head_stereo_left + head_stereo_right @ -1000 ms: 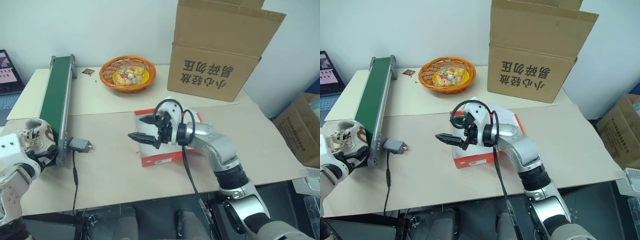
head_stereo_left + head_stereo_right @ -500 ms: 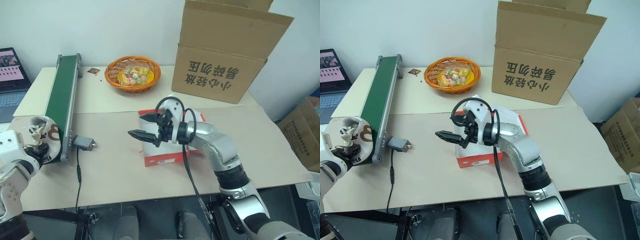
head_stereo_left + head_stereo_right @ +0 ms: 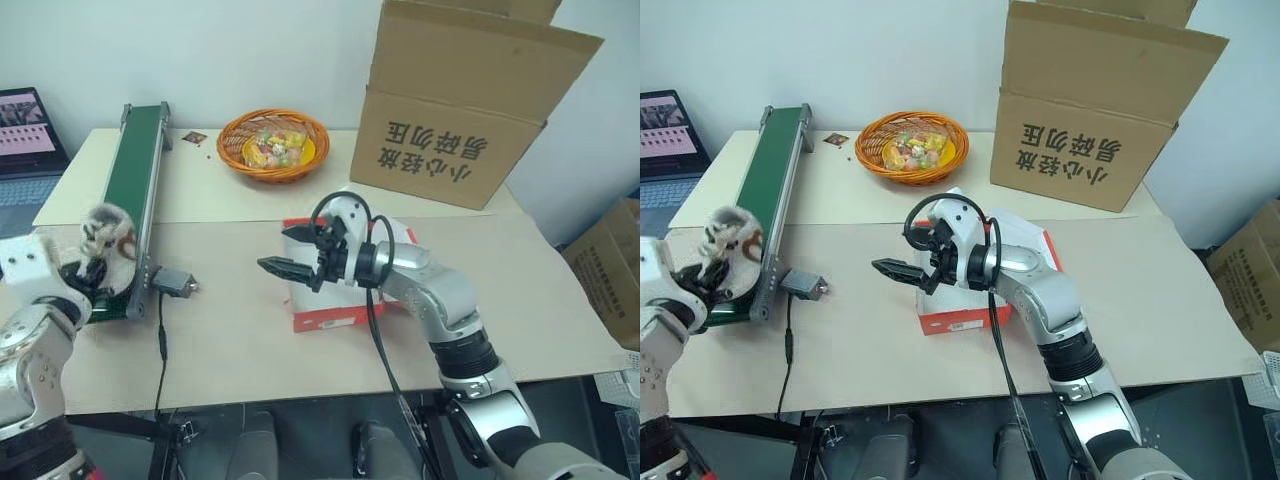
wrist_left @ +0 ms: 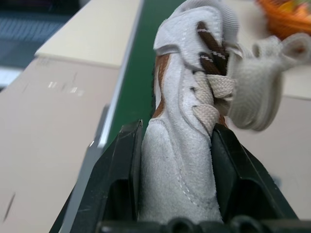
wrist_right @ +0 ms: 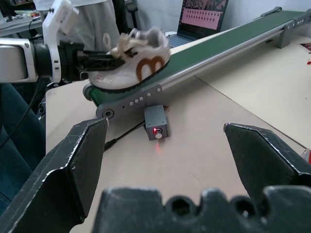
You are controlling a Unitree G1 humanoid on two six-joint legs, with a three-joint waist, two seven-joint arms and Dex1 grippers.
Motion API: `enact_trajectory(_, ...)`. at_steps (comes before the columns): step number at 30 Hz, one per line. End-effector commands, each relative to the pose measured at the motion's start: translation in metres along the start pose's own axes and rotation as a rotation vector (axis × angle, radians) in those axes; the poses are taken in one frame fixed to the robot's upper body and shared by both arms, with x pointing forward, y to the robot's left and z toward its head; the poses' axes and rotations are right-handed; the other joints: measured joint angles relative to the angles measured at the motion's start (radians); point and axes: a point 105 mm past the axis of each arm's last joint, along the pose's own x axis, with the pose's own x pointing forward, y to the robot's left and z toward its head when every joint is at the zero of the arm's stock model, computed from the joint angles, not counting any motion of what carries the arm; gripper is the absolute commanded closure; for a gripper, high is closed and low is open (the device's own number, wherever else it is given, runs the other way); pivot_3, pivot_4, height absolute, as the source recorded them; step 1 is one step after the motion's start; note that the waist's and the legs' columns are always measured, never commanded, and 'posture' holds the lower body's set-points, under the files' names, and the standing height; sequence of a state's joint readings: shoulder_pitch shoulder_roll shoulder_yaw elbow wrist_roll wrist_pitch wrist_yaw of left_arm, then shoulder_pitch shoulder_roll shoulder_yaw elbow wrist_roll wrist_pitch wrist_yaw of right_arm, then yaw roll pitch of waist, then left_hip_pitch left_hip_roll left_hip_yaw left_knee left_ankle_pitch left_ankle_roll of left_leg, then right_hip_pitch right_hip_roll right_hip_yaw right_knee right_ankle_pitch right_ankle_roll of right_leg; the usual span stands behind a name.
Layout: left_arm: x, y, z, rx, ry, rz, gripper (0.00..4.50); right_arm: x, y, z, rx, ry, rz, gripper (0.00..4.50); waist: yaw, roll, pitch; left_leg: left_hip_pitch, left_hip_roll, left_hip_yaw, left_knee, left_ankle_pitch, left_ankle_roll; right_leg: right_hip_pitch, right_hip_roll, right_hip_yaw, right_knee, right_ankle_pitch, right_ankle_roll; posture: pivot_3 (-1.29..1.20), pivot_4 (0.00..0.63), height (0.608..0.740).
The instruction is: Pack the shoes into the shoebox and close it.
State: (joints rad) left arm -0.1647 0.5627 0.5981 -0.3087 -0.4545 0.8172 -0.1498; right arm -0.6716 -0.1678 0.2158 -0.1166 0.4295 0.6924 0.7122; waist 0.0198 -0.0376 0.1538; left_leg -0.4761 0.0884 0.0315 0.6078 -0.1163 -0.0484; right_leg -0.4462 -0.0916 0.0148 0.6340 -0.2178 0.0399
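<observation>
Left gripper (image 4: 172, 194): just clamped on a sneaker (image 5: 130, 65), lifting it off the conveyor (image 3: 130, 190) by the desk's left edge.
Right gripper (image 3: 282, 250): wide, empty, beside the shoebox (image 3: 330, 318).
Meaning: first shoe ready to carry over.

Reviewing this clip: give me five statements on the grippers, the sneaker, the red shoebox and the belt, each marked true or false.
1. The left gripper is shut on a white sneaker with brown patches. True.
2. The right gripper holds the second sneaker. False: its fingers are open and hold nothing.
3. The flat red-orange cardboard shoebox lies on the table under the right arm. True.
4. The sneaker is already inside the shoebox. False: it is held above the near end of the green conveyor belt.
5. The orange wicker basket sits beside the big brown carton. True.
</observation>
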Motion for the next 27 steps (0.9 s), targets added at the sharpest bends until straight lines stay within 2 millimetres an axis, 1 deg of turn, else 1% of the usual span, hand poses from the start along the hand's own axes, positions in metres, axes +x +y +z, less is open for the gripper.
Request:
enact_trajectory(1, -0.002, -0.022, 0.022, 0.045, -0.097, -0.063, 2.63, 0.000, -0.002, 0.020, -0.007, -0.060, -0.004, 0.00, -0.008, 0.000, 0.000, -0.001, 0.000, 0.000, 0.001, 0.000, 0.000, 0.003, 0.000, 0.000, 0.000, 0.000, 0.000, 0.00, 0.150, 0.709)
enact_trajectory(4, -0.001, -0.028, 0.019, 0.046, -0.090, -0.080, 2.63, 0.005, -0.008, 0.020, 0.017, -0.060, -0.030, 0.00, -0.018, 0.000, 0.000, -0.001, 0.000, 0.000, 0.001, 0.001, 0.000, 0.003, 0.001, 0.000, 0.000, 0.000, 0.003, 0.00, 0.150, 0.709)
enact_trajectory(5, -0.001, -0.029, 0.018, 0.046, -0.088, -0.080, 2.63, 0.006, -0.009, 0.020, 0.030, -0.065, -0.032, 0.00, -0.021, 0.000, 0.000, 0.000, 0.000, 0.000, 0.001, 0.001, 0.000, 0.003, 0.002, 0.000, 0.000, 0.002, 0.006, 0.00, 0.150, 0.709)
enact_trajectory(7, 0.000, -0.034, 0.020, 0.043, -0.096, -0.102, 2.63, 0.010, -0.018, 0.026, 0.124, -0.101, -0.069, 0.00, -0.029, -0.001, 0.000, 0.000, 0.001, -0.001, 0.000, 0.001, 0.000, 0.003, 0.002, 0.000, 0.001, 0.003, 0.008, 0.00, 0.150, 0.709)
enact_trajectory(8, 0.001, -0.038, 0.019, 0.044, -0.095, -0.111, 2.63, 0.013, -0.030, 0.028, 0.251, -0.126, -0.119, 0.00, -0.032, -0.001, 0.000, 0.000, 0.001, -0.001, 0.001, 0.001, 0.000, 0.003, 0.003, 0.000, 0.002, 0.003, 0.008, 0.00, 0.150, 0.709)
enact_trajectory(9, 0.001, -0.042, 0.018, 0.041, -0.093, -0.124, 2.63, 0.017, -0.037, 0.027, 0.365, -0.140, -0.144, 0.00, -0.035, -0.001, 0.000, 0.000, 0.001, -0.001, 0.001, 0.002, 0.001, 0.003, 0.002, 0.000, 0.003, 0.003, 0.008, 0.00, 0.150, 0.709)
enact_trajectory(10, 0.002, -0.046, 0.017, 0.036, -0.091, -0.139, 2.63, 0.020, -0.040, 0.025, 0.464, -0.141, -0.147, 0.00, -0.035, -0.001, 0.000, 0.001, 0.001, -0.001, 0.001, 0.002, 0.001, 0.003, 0.002, 0.000, 0.004, 0.003, 0.008, 0.00, 0.150, 0.709)
enact_trajectory(12, 0.003, -0.065, 0.019, -0.010, -0.118, -0.217, 2.63, 0.031, -0.042, 0.021, 0.705, -0.148, -0.119, 0.00, -0.034, -0.001, 0.001, 0.001, 0.000, -0.001, 0.001, 0.003, 0.001, 0.003, 0.002, 0.000, 0.005, 0.003, 0.008, 0.00, 0.150, 0.709)
enact_trajectory(14, 0.001, -0.086, 0.025, -0.078, -0.156, -0.311, 2.63, 0.038, -0.040, 0.016, 0.814, -0.125, -0.092, 0.00, -0.025, -0.001, 0.001, 0.001, 0.000, -0.002, 0.001, 0.003, 0.002, 0.004, 0.002, -0.001, 0.005, 0.002, 0.008, 0.00, 0.150, 0.709)
enact_trajectory(15, -0.002, -0.097, 0.026, -0.118, -0.168, -0.364, 2.63, 0.041, -0.037, 0.016, 0.845, -0.110, -0.072, 0.00, -0.022, -0.001, 0.001, 0.001, 0.000, -0.002, 0.001, 0.004, 0.002, 0.006, 0.001, -0.003, 0.005, 0.001, 0.008, 0.00, 0.150, 0.709)
enact_trajectory(16, -0.003, -0.103, 0.027, -0.144, -0.174, -0.397, 2.63, 0.043, -0.036, 0.016, 0.866, -0.099, -0.059, 0.00, -0.022, -0.001, 0.001, 0.000, 0.000, -0.002, 0.002, 0.004, 0.002, 0.005, 0.000, -0.003, 0.004, -0.001, 0.004, 0.00, 0.150, 0.709)
enact_trajectory(17, -0.006, -0.110, 0.027, -0.165, -0.179, -0.430, 2.63, 0.044, -0.035, 0.015, 0.880, -0.087, -0.054, 0.00, -0.024, -0.001, 0.001, -0.002, 0.000, -0.002, 0.002, 0.004, 0.002, 0.005, 0.000, -0.003, 0.003, -0.001, 0.003, 0.00, 0.150, 0.709)
enact_trajectory(18, -0.007, -0.114, 0.028, -0.196, -0.182, -0.453, 2.63, 0.045, -0.036, 0.015, 0.885, -0.080, -0.053, 0.00, -0.026, -0.001, 0.001, -0.002, 0.000, -0.002, 0.002, 0.004, 0.002, 0.005, 0.000, -0.003, 0.003, -0.001, 0.004, 0.00, 0.150, 0.709)
enact_trajectory(19, -0.009, -0.118, 0.029, -0.230, -0.184, -0.475, 2.63, 0.046, -0.036, 0.015, 0.887, -0.072, -0.054, 0.00, -0.030, -0.001, 0.001, -0.002, 0.000, -0.002, 0.002, 0.005, 0.003, 0.005, 0.000, -0.003, 0.003, 0.001, 0.008, 0.00, 0.150, 0.709)
enact_trajectory(21, -0.012, -0.128, 0.030, -0.246, -0.179, -0.519, 2.63, 0.046, -0.037, 0.014, 0.885, -0.059, -0.055, 0.00, -0.035, -0.001, 0.001, -0.001, 0.000, -0.002, 0.002, 0.009, 0.010, 0.005, 0.001, -0.003, 0.005, 0.001, 0.010, 0.00, 0.150, 0.709)
enact_trajectory(27, -0.019, -0.154, 0.024, -0.271, -0.140, -0.618, 2.63, 0.050, -0.038, 0.018, 0.893, -0.071, -0.051, 0.00, -0.039, -0.001, 0.001, 0.000, 0.000, -0.003, 0.002, 0.009, 0.011, 0.006, 0.001, -0.002, 0.007, 0.001, 0.010, 0.00, 0.150, 0.709)
